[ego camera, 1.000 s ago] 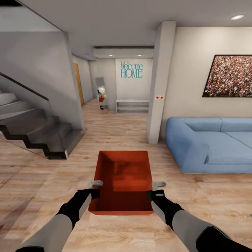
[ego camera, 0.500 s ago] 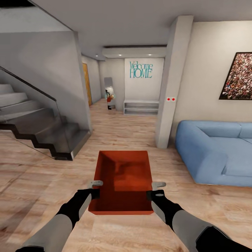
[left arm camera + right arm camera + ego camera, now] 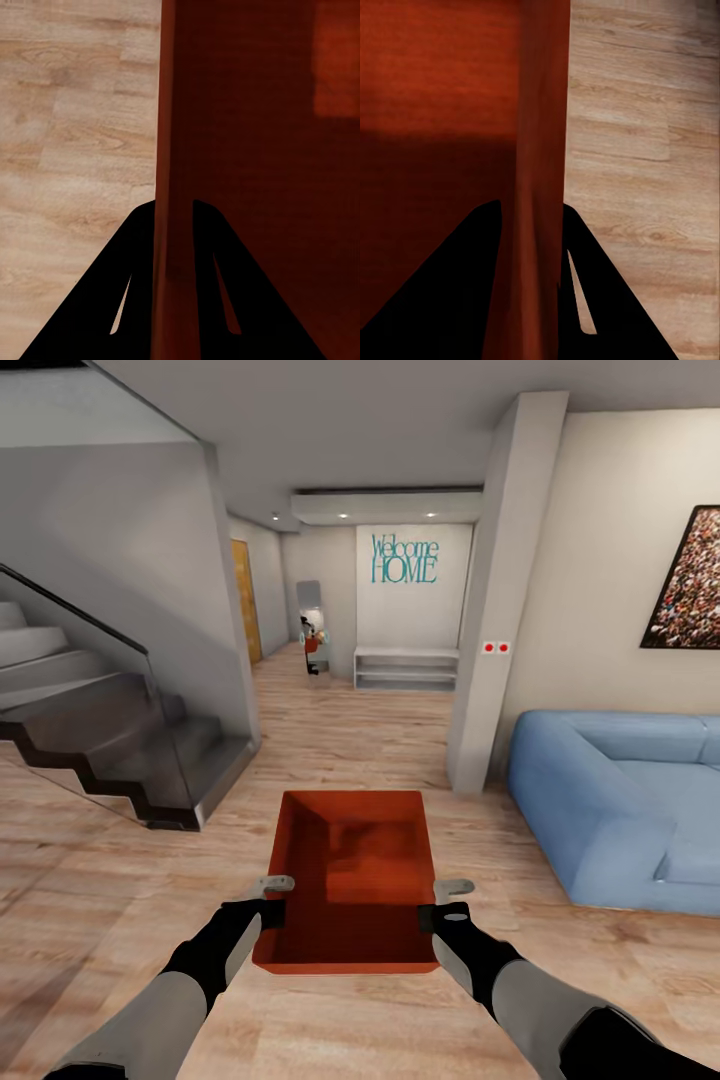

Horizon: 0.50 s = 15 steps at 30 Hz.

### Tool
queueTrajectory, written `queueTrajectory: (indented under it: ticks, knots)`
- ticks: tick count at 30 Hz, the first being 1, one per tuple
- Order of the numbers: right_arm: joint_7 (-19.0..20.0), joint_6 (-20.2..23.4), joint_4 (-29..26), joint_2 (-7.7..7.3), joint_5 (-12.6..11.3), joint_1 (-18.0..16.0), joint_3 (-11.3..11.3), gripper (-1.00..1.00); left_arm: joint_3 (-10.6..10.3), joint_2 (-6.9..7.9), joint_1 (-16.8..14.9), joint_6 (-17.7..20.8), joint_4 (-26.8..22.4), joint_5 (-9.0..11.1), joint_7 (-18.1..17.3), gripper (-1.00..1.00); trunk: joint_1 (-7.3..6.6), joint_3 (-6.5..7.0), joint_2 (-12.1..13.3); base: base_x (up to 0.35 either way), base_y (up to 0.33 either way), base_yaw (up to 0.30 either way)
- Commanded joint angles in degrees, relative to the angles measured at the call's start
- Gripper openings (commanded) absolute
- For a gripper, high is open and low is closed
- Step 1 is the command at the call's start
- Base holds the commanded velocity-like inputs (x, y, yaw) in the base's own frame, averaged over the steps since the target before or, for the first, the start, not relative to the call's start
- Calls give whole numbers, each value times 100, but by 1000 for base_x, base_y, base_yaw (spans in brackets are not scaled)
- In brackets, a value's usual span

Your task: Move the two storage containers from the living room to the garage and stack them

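Left end effector [image 3: 272, 900] clamps the left wall of the storage container [image 3: 350, 880] in the head view, right end effector [image 3: 448, 902] clamps the right wall; box hangs between both arms, off the light wood plank floor [image 3: 120, 880] of the living room. Container: orange-red, rectangular, topless, thin plain walls, inside bare, a lighter patch on its bottom. Around it: dark staircase [image 3: 110, 740] with glass panel at the left, blue sofa [image 3: 620, 800] at the right, white pillar [image 3: 500, 600] with two red dots, teal "Welcome HOME" lettering [image 3: 404, 559] on the far wall, low grey shelf [image 3: 406, 668] under it, speckled framed picture [image 3: 690, 580] at the right edge. Left wrist view: two black fingers [image 3: 112, 300] straddle the thin wall edge of the container [image 3: 262, 150], one outside, one inside, pressed to it; wood grain planks [image 3: 75, 135] beyond, lit square on the box bottom. Right wrist view: same grip, black fingers [image 3: 450, 292] either side of the wall of the container [image 3: 435, 90], planks [image 3: 645, 165] on the outer side; this close view shows faint ribbed texture on the box bottom, which the head view blurs.
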Motion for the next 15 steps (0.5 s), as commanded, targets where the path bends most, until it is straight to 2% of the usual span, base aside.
queueTrajectory:
  ticks: [1, 15]
  knots:
    - [-102, 37, 5, -2, -25, -1, -61, -100, 145, 0, -7, 48, -84, -162, 84, -100, 7, -13, -13, 323, 0, 0]
    - [-102, 43, 5, -2, -24, -1, -53, -100, 145, 0, -7, 50, -82, -162, 84, -100, 7, -13, -13, 323, 0, 0]
